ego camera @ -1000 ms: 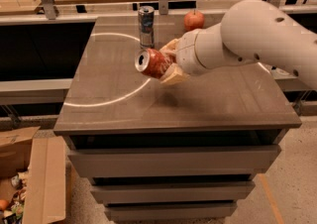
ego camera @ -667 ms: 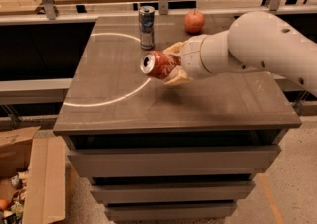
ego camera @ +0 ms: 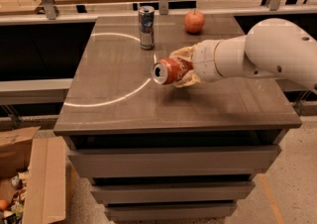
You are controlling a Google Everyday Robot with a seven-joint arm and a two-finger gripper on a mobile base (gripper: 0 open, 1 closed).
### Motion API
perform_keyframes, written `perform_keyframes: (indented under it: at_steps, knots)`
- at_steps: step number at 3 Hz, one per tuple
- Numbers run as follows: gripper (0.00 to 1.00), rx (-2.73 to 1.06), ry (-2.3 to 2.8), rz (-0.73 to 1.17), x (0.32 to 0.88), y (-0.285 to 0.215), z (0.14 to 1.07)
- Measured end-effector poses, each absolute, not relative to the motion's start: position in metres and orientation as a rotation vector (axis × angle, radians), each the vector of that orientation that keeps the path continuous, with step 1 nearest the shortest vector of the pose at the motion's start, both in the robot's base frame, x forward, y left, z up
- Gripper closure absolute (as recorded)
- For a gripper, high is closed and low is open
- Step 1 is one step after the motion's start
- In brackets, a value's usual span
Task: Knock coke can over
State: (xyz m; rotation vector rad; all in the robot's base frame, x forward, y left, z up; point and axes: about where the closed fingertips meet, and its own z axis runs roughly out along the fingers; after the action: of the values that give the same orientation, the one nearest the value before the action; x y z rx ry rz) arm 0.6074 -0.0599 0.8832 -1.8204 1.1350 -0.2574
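Evidently the gripper [ego camera: 181, 68] jaws are opening around the coke can [ego camera: 167, 71], which is on its side near the table [ego camera: 114, 86] centre, top facing left, probably to lay it down; table contact unclear.

red coke can [ego camera: 166, 71], tan claw [ego camera: 178, 69] around it

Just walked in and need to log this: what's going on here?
The robot's arm reaches in from the right; its tool, mid-table, is opening around the coke can. The can is tipped sideways, silver top facing left. Whether it rests on the table or is held just above, I cannot tell. A slim can stands upright behind it, an apple near the back edge.
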Motion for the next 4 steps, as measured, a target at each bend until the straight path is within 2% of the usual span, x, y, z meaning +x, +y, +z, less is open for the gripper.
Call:
perform_keyframes:
  at_steps: [1,3,4]
  knots:
    - [0.6,-1.939,1.003,-0.372,0.609,-0.065,0.88]
    - [0.13,-2.079,0.885,-0.481,0.609,-0.073,0.868]
    - [0.0,-2.139,0.859,-0.508,0.608,-0.078,0.862]
